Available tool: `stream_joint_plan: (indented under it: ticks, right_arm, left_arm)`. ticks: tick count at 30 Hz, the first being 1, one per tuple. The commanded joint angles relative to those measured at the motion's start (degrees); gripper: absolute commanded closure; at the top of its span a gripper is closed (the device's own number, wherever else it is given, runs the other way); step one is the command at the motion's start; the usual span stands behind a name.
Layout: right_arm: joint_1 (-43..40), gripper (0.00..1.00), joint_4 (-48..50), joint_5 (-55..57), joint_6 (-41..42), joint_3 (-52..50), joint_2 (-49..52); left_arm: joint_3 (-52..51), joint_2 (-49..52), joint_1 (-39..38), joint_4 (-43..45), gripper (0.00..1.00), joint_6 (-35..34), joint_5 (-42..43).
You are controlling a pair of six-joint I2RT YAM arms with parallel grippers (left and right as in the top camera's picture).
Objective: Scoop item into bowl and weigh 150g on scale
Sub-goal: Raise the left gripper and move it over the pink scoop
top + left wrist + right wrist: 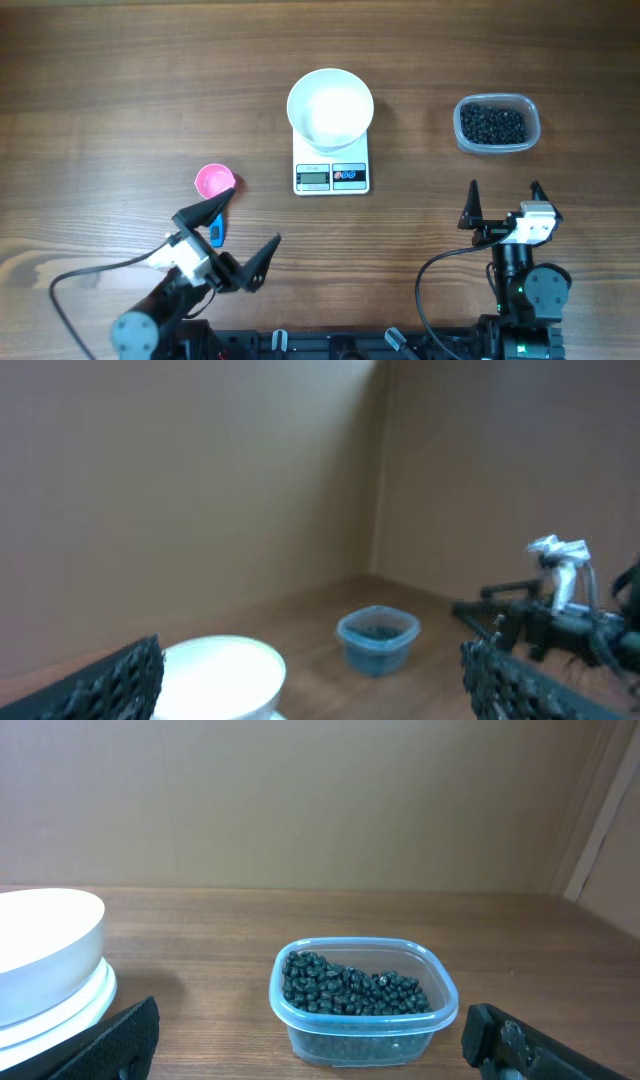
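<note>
The white bowl [330,105] stands on the white scale [332,176] at the table's middle back; nothing shows inside the bowl. The item, small black beans [492,123], fills a clear plastic tub [497,143] at the back right. My right gripper [505,195] is open, apart from the tub and in front of it; the right wrist view has the beans [350,988] straight ahead, the bowl [45,955] at the left. My left gripper [235,232] is open near the front left, holding nothing. Its wrist view shows the bowl [215,675] and the tub [377,640] beyond.
A small pink scoop [214,181] with a blue handle [216,233] lies left of the scale, the handle reaching under my left gripper's left finger. The right arm [560,610] shows at the right of the left wrist view. Brown walls enclose the wooden table [120,90].
</note>
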Motion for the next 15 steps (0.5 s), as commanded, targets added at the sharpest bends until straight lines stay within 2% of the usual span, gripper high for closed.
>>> stream_joint_plan:
  ticks: [1, 8, 15]
  right_arm:
    - [0.28, 0.0, 0.11, -0.74, 0.87, -0.15, 0.02]
    - [0.28, 0.0, 0.11, -0.74, 0.87, -0.15, 0.02]
    - [0.28, 0.0, 0.11, -0.74, 0.85, -0.15, 0.02]
  left_arm:
    - [10.86, 1.62, -0.02, -5.16, 0.0, -3.45, 1.46]
    - [31.54, 12.63, 0.17, -25.07, 0.0, -3.21, 1.44]
    - [51.28, 28.04, 0.17, -49.9, 0.0, 3.02, -2.6]
